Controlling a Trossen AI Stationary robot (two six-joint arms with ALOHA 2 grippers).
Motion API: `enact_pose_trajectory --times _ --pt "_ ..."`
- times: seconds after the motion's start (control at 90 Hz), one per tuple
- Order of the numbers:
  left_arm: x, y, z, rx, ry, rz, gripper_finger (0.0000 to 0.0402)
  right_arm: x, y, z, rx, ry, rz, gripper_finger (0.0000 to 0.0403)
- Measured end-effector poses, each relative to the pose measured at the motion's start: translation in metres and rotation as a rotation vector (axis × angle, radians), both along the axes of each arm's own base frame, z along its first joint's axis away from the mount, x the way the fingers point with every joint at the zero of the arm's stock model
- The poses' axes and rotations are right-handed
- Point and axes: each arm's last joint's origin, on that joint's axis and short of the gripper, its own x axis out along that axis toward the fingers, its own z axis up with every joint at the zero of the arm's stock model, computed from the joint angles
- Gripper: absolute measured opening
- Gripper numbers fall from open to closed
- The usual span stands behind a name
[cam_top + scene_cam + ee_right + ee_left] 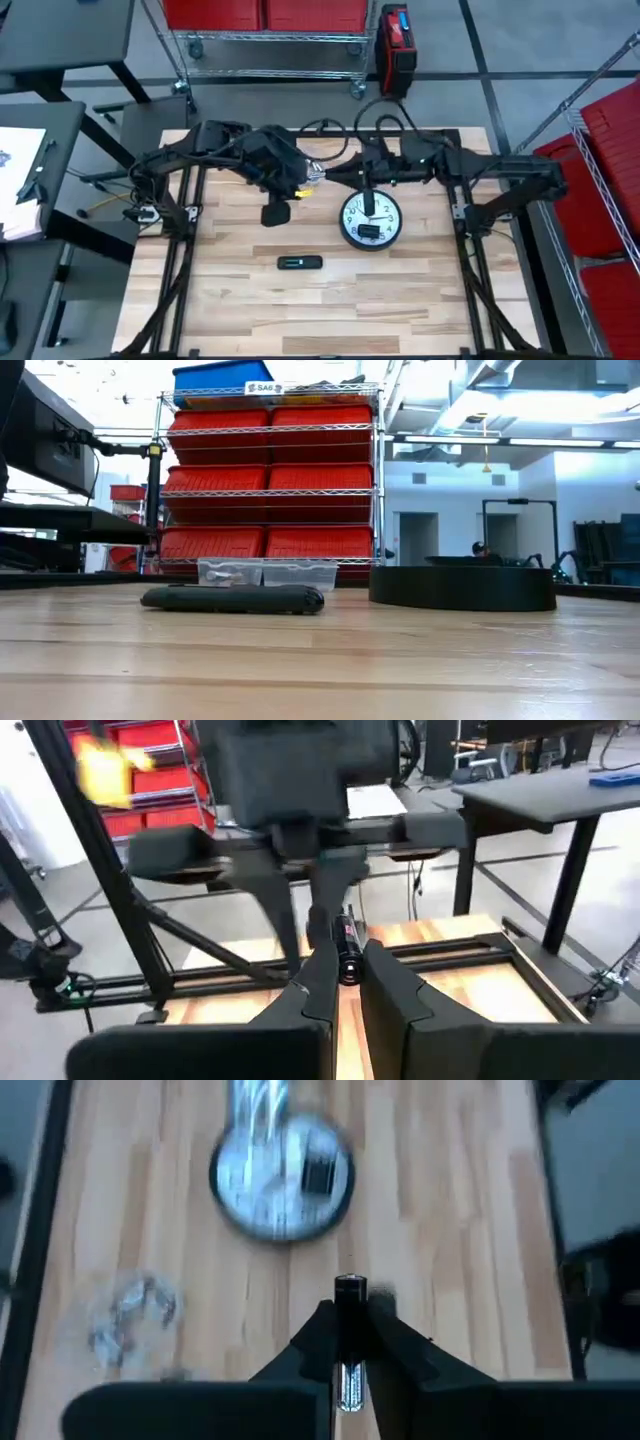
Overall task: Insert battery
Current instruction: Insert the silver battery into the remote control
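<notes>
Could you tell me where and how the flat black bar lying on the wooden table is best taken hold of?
Pinch the flat black oblong bar across its narrow width at mid-length, coming straight down from above. It lies flat on the wooden table, apart from the round white-faced clock, so only its long edges offer a hold.

One round clock (370,220) lies on the table (400,300), and one flat black cover (299,262) lies apart from it. Two dark arms reach over the table, each with one gripper: the left gripper (345,1342) and the right gripper (345,982). One battery (349,1335) shows between the left gripper's fingers. In the low view, two clear plastic bins (266,571) sit side by side.
</notes>
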Motion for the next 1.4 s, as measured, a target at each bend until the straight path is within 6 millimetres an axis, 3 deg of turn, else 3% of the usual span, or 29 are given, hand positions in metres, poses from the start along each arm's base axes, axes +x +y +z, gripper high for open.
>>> enact_pose_trajectory --times 0.311,0.467,0.689,0.867,1.022,1.178,1.4 --pt "-0.009 0.006 -0.007 0.085 0.115 0.055 0.0013 -0.012 -0.008 0.016 -0.033 0.117 -0.023 0.0011" --pt "-0.015 0.015 -0.008 0.152 0.166 0.080 0.0013 -0.028 -0.006 0.032 -0.054 0.149 -0.013 0.0011" --pt "-0.025 0.056 0.001 0.195 0.122 0.182 0.0013 -0.050 -0.005 0.039 -0.057 0.199 -0.031 0.0011" --pt "-0.014 0.092 -0.012 0.168 0.079 0.204 0.0013 -0.065 -0.005 0.040 -0.061 0.241 -0.054 0.0011" --pt "0.008 0.126 -0.048 0.157 0.041 0.226 0.0013 -0.069 -0.005 0.038 -0.073 0.273 -0.051 0.0011" --pt "0.021 0.165 -0.110 0.065 0.017 0.323 0.0013 -0.074 -0.010 0.029 -0.097 0.379 -0.060 0.0011" --pt "0.021 0.205 -0.194 0.006 -0.086 0.502 0.0013 -0.076 -0.021 0.023 -0.139 0.439 -0.088 0.0011"
